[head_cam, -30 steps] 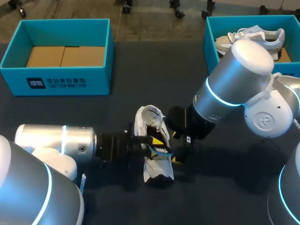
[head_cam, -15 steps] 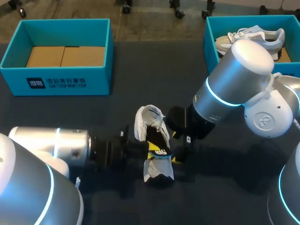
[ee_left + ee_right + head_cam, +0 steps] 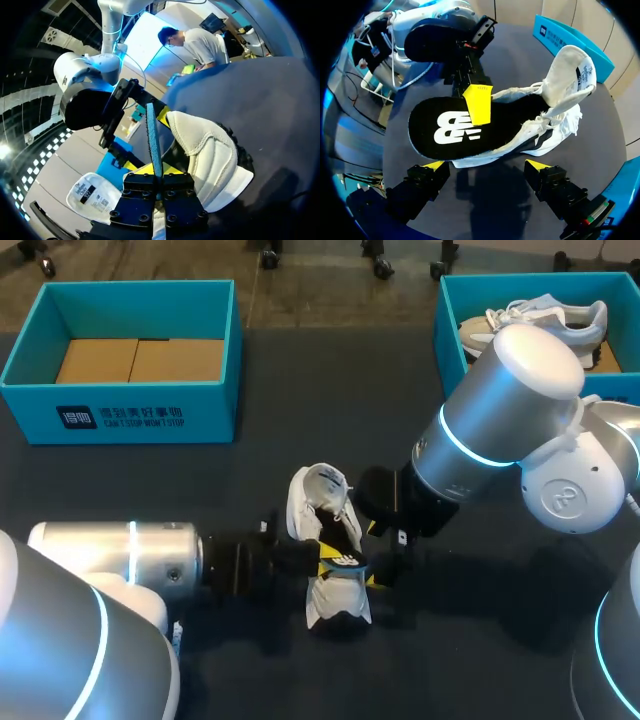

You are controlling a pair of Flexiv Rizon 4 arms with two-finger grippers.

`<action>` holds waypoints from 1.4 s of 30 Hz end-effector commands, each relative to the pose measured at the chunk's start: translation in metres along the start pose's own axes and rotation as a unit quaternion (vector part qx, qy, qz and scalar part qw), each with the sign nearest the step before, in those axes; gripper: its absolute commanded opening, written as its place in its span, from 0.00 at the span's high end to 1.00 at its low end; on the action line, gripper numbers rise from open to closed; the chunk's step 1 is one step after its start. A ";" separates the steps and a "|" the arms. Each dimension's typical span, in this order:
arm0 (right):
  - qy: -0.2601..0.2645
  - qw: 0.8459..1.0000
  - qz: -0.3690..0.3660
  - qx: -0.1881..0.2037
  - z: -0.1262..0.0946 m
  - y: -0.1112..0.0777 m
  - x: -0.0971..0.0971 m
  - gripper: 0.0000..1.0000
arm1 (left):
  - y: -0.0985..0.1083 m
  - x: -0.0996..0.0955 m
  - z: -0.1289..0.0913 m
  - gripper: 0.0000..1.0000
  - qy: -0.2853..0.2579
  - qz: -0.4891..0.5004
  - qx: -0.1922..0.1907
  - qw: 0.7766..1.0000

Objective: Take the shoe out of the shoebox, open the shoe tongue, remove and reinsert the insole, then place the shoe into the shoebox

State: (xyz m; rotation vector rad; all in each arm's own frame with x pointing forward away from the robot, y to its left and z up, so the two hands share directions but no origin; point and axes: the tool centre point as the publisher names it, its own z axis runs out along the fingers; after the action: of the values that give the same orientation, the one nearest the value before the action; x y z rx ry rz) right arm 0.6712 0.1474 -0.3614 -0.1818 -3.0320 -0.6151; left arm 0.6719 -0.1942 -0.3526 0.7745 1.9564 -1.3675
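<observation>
Mid-tabletop (image 3: 150,490), between our two arms, sits the white shoe (image 3: 318,488). Our left jaws are pinched on its black insole (image 3: 445,132), which sticks partly out of the shoe. Our right jaws stand spread wide just beside the shoe, gripping nothing.

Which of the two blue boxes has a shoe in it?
The blue box at the table's far right: a pale shoe lies inside it. The far-left box shows only brown cardboard inside.

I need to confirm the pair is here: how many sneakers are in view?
2. A white mesh sneaker lies on the dark table, mid-view; a pale grey sneaker sits in the teal cardboard shoebox at far right, partly hidden behind the right arm.
</observation>
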 end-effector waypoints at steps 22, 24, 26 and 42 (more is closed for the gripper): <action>-0.001 1.000 0.000 0.000 0.002 0.000 0.000 0.00 | -0.033 -0.001 -0.004 1.00 0.028 0.006 0.051 0.998; -0.001 1.000 0.000 0.000 0.002 0.000 0.000 0.00 | -0.028 0.000 -0.002 1.00 0.033 0.012 0.040 0.999; -0.001 1.000 0.000 0.000 0.002 0.000 0.000 0.00 | -0.019 0.000 0.001 1.00 0.035 0.010 0.027 0.999; -0.001 1.000 0.000 0.000 0.002 0.000 0.000 0.00 | -0.007 -0.004 -0.006 0.63 0.042 -0.028 0.028 0.998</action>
State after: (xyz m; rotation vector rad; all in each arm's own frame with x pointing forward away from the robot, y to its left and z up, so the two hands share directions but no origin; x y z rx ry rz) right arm 0.6712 0.1474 -0.3614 -0.1818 -3.0320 -0.6151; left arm 0.6699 -0.1982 -0.3473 0.8159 2.0362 -1.4354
